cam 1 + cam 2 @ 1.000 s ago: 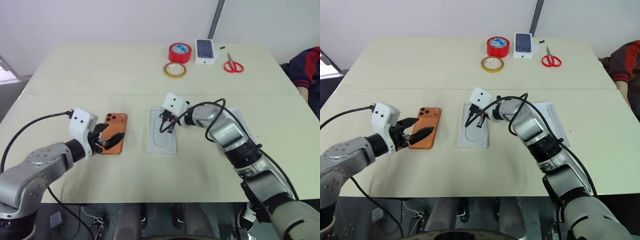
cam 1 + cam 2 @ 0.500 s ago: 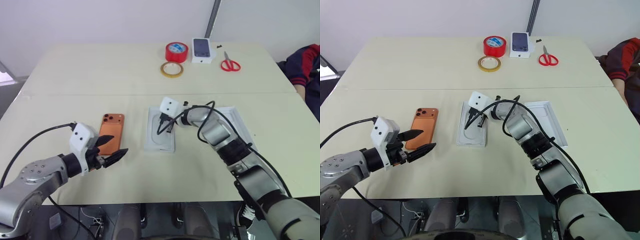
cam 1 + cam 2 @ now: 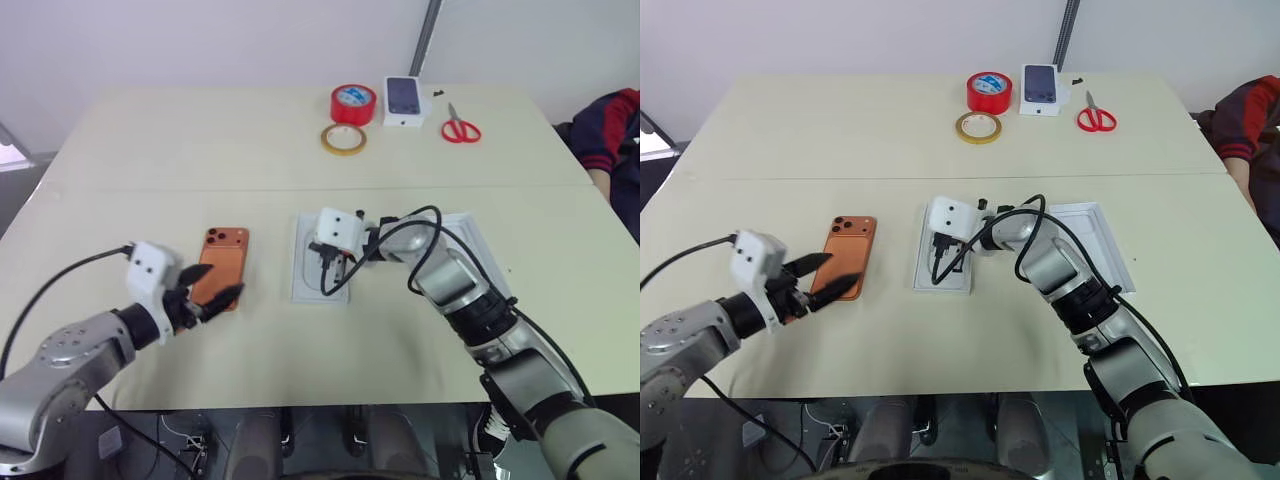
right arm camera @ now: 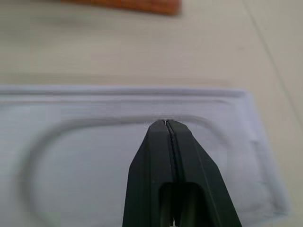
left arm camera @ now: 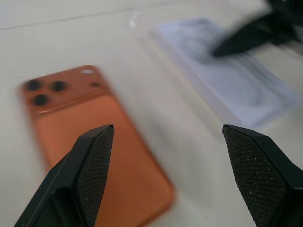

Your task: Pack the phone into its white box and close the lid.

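The orange-copper phone [image 3: 225, 255] lies face down on the table, camera cluster at its far end. My left gripper [image 3: 840, 272] is open, with its fingers hovering over the phone's near end; the phone [image 5: 94, 123] sits below and between them. To the right lies the white box's moulded liner [image 3: 308, 270] with its rounded recess. My right gripper [image 4: 164, 123] is shut with nothing in it, its tip over the liner [image 4: 71, 165]. A shallow white tray [image 3: 1095, 235] lies further right, partly behind my right arm; I cannot tell whether it is the box base or the lid.
At the table's far side stand a red tape roll [image 3: 351, 103], a yellow tape ring [image 3: 345, 139], a small white carton with a phone picture [image 3: 405, 100] and red scissors [image 3: 461, 129]. A person's sleeve [image 3: 610, 140] shows at the right edge.
My left gripper has shifted slightly over the phone's near end, still open. My right gripper moved toward me over the liner, still shut.
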Action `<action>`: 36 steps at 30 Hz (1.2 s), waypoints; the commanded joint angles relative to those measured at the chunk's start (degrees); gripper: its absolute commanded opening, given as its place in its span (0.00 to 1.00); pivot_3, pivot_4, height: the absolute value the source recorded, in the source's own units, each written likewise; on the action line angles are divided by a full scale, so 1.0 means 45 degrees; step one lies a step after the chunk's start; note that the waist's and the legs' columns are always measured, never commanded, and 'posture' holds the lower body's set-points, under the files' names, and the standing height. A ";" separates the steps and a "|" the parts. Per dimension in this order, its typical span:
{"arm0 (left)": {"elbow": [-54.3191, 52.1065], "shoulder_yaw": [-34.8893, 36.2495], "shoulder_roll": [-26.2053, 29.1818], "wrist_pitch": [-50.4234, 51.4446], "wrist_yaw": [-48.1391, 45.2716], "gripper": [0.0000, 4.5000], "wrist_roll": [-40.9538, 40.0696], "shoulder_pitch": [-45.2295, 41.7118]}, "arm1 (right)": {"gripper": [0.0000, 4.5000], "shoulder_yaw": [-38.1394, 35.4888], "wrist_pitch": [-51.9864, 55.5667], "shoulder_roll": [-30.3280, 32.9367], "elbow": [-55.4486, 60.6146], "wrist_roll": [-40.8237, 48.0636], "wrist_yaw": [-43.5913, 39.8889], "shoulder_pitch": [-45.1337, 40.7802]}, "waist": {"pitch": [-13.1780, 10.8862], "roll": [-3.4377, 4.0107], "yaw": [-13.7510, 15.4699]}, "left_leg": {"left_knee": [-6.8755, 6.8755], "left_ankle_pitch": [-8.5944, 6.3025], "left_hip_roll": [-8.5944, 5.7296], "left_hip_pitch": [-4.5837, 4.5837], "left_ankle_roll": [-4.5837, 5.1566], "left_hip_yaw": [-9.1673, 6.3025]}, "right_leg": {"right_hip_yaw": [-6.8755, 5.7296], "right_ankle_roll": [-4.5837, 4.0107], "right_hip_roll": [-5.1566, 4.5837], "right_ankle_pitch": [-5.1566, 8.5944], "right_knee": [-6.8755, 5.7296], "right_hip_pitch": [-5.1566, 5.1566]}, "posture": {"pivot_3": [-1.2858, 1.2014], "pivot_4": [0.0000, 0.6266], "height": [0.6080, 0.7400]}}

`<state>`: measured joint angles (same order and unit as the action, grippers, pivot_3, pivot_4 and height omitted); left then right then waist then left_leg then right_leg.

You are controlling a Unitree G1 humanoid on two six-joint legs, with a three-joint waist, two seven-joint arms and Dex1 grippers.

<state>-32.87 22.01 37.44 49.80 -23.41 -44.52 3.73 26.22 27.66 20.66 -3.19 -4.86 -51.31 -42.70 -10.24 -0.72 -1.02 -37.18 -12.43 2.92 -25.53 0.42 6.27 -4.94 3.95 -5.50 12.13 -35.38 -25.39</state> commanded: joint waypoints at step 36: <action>0.2635 0.1776 -0.3197 0.9488 0.2936 0.99 -0.2029 -0.4455 | 0.00 0.2551 0.0750 -0.4288 -0.2784 -0.1821 0.1357 -0.1717 | 0.0039 -0.0017 0.0081 | 0.0007 -0.0001 -0.0020 0.0034 -0.0065 -0.0031 | -0.0011 0.0003 -0.0015 -0.0002 -0.0028 0.0038 | 0.52 0.24 0.97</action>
<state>-21.57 32.44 24.67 89.49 -9.01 -50.61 -16.51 37.68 32.15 2.31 -17.82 -12.93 -45.04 -50.10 -10.07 -0.80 -0.65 -37.15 -12.43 2.83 -25.37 0.13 6.13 -4.99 3.96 -5.56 12.12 -35.51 -25.22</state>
